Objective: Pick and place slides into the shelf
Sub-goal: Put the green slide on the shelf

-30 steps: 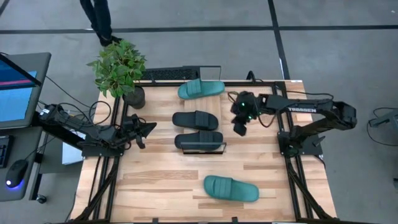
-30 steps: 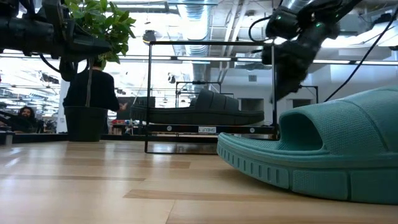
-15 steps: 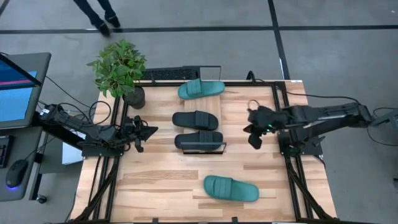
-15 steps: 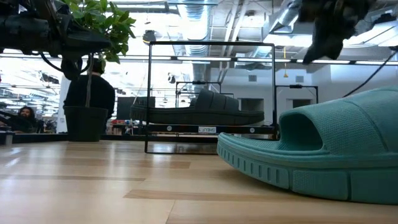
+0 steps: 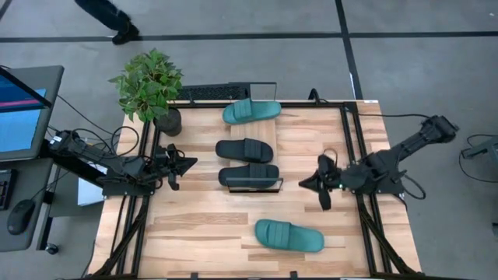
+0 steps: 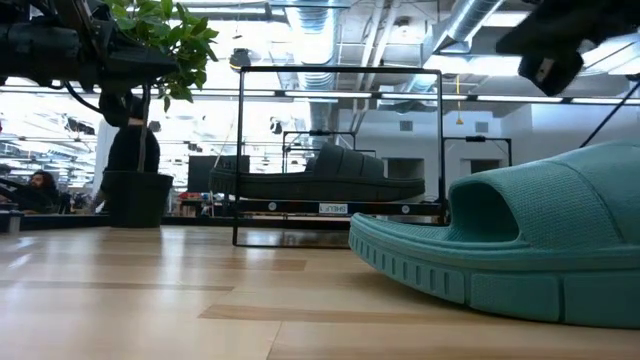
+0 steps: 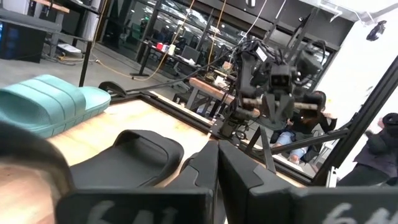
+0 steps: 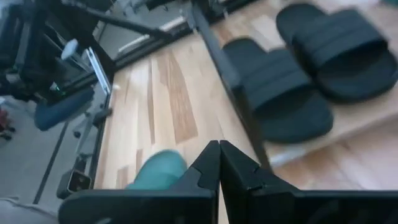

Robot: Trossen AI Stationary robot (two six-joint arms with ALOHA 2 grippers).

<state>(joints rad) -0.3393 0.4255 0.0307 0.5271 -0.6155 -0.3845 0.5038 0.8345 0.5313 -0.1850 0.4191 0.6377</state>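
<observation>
The shelf (image 5: 255,187) runs from far to near along the table's middle, with black wire frames at its ends. On it lie a teal slide (image 5: 250,111) at the far end and two black slides (image 5: 244,149) (image 5: 249,176). A second teal slide (image 5: 289,236) lies sole-down on the tabletop near the front edge and fills the low view's right (image 6: 510,250). My right gripper (image 5: 302,184) is shut and empty, right of the shelf's near end, pointing toward it. My left gripper (image 5: 193,161) is shut and empty at the table's left edge.
A potted plant (image 5: 152,85) stands at the table's far left corner, with a keyboard (image 5: 206,93) beside it. A screen (image 5: 23,109) stands left of the table. A person (image 5: 109,15) walks on the floor beyond. Bare tabletop lies at the near left (image 5: 187,225).
My right gripper has swung from beside the far teal slide toward the table's near edge and has tilted up from pointing steeply down to pointing more level toward the table's left, staying shut. The slides have not moved. The person beyond the table has walked on.
</observation>
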